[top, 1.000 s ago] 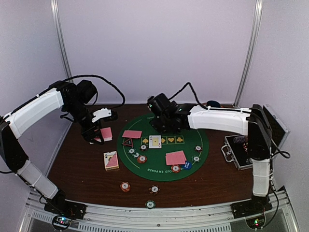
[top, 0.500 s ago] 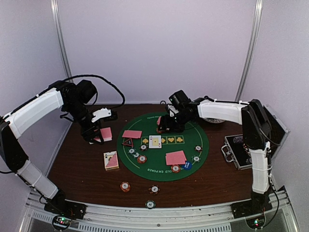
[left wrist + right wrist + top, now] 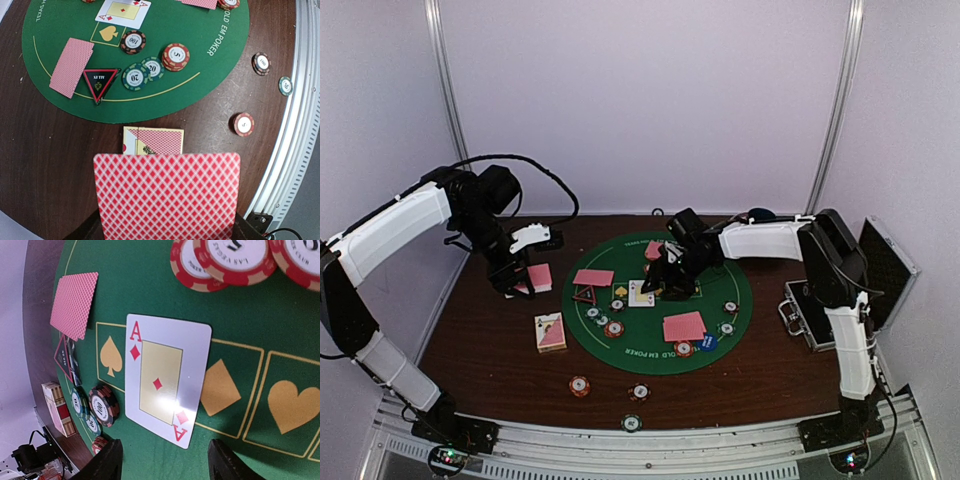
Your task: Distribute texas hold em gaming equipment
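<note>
Jaws on the left clamp a deck of pink-backed playing cards (image 3: 167, 195), probably for dealing; right jaws hang apart over the face-up ace of diamonds (image 3: 167, 385), likely to grab it.

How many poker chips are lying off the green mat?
3, all near the table's front edge: an orange-red chip, a dark chip and a green chip nearest the edge. Others may be hidden.

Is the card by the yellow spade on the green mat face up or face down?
Face up: the card shows red A's and diamond pips, lying flat on the mat.
</note>
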Available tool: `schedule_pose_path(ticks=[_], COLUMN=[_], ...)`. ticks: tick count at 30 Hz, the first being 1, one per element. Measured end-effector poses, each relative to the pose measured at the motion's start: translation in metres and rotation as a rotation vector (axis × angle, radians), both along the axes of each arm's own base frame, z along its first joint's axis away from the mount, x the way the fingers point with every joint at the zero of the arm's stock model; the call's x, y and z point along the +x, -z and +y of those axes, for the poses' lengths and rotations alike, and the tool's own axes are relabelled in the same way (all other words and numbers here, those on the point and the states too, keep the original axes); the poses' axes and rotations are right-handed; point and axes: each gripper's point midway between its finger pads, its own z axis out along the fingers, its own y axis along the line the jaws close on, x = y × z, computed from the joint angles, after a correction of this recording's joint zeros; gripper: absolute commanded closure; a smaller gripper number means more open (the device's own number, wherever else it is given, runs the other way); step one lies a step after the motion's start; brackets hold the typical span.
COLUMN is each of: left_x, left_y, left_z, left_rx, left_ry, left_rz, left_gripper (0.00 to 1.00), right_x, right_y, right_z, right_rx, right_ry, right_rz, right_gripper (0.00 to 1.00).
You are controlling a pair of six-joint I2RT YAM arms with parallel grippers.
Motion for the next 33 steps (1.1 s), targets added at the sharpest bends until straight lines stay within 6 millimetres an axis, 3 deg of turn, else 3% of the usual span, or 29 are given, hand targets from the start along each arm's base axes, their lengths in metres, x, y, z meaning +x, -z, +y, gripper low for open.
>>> schedule_pose_path(ticks=[4, 29, 33], left_x=[0.0, 0.0, 0.0], left_y=[0.0, 0.0, 0.0], left_z=[0.0, 0.0, 0.0], left_rx=[0.0, -0.001, -0.001], left_ry=[0.0, 0.0, 0.0], left_rz=[0.0, 0.001, 0.001], left_gripper=[1.0, 1.0, 1.0], right_x=[-0.005, 0.001, 0.0], right_y=[0.009, 0.007, 0.006], right_z=[0.001, 0.025, 0.025], right_rx=[0.009, 0.108, 0.103], right_ry=[0.015, 0.064, 0.059], right_rz=[0.042, 0.089, 0.089], right_gripper=[0.39, 0.41, 0.37])
